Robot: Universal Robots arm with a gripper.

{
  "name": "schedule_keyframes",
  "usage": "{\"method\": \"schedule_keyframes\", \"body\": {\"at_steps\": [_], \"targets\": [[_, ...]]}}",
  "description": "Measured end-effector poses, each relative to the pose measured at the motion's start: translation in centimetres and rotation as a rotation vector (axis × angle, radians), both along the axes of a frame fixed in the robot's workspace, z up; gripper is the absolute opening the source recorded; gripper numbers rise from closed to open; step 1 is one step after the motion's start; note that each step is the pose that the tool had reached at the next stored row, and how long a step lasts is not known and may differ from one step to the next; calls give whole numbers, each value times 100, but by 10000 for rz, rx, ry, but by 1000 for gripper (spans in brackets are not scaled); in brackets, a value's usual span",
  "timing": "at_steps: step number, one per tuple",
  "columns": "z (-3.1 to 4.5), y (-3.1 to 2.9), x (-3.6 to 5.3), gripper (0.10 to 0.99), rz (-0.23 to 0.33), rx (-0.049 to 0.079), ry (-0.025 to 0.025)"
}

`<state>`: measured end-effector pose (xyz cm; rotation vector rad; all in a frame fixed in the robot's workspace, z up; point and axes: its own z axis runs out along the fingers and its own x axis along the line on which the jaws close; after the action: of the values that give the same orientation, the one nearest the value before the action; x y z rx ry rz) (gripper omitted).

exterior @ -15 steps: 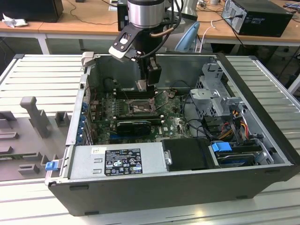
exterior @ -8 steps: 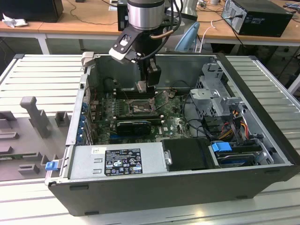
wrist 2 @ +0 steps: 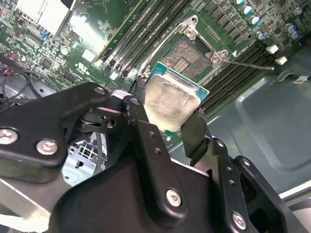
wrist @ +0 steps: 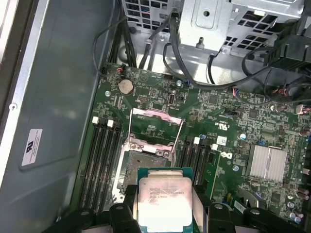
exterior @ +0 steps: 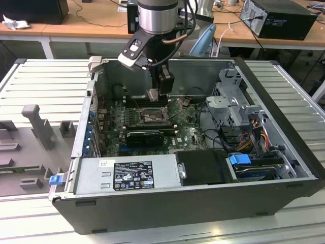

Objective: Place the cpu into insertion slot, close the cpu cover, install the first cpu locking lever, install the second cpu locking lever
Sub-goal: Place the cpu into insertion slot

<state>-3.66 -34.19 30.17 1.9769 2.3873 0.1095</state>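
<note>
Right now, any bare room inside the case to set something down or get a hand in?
Bare grey case wall beside the memory slots. Crowded: cables by the drive cage; gripper holds the chip near the socket.

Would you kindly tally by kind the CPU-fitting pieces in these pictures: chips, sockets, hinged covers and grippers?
cpu: 1 (gripped)
insertion slot: 1 (open, no chip in it)
cpu cover: 1 (raised)
gripper: 1 (shut on the cpu)
Total: 4
</note>
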Motion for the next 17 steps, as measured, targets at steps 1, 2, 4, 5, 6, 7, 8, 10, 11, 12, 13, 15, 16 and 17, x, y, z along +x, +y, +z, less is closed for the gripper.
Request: {"method": "schedule_keyframes", "body": {"at_steps": [1,2,4,5,6,7,8,10,11,12,13,15,16,17], "targets": [[-5,0,0,533,-154,0,1],[-11,0,0,533,-324,1,1],[-30,0,0,533,-793,1,0],[-51,0,0,533,-1126,0,0],[-65,0,0,533,-1260,-1,3],[-78,0,0,533,-1314,0,10],[-104,0,-1,533,-1340,-3,31],[-160,0,0,533,-1339,-2,46],[-175,0,0,533,-1340,-2,47],[-184,0,0,533,-1344,-1,47],[-194,0,0,533,-1356,-2,48],[-204,0,-6,533,-1456,-1,47],[-210,0,-6,533,-1566,-2,46],[-217,0,-7,533,-1777,-2,48]]}}
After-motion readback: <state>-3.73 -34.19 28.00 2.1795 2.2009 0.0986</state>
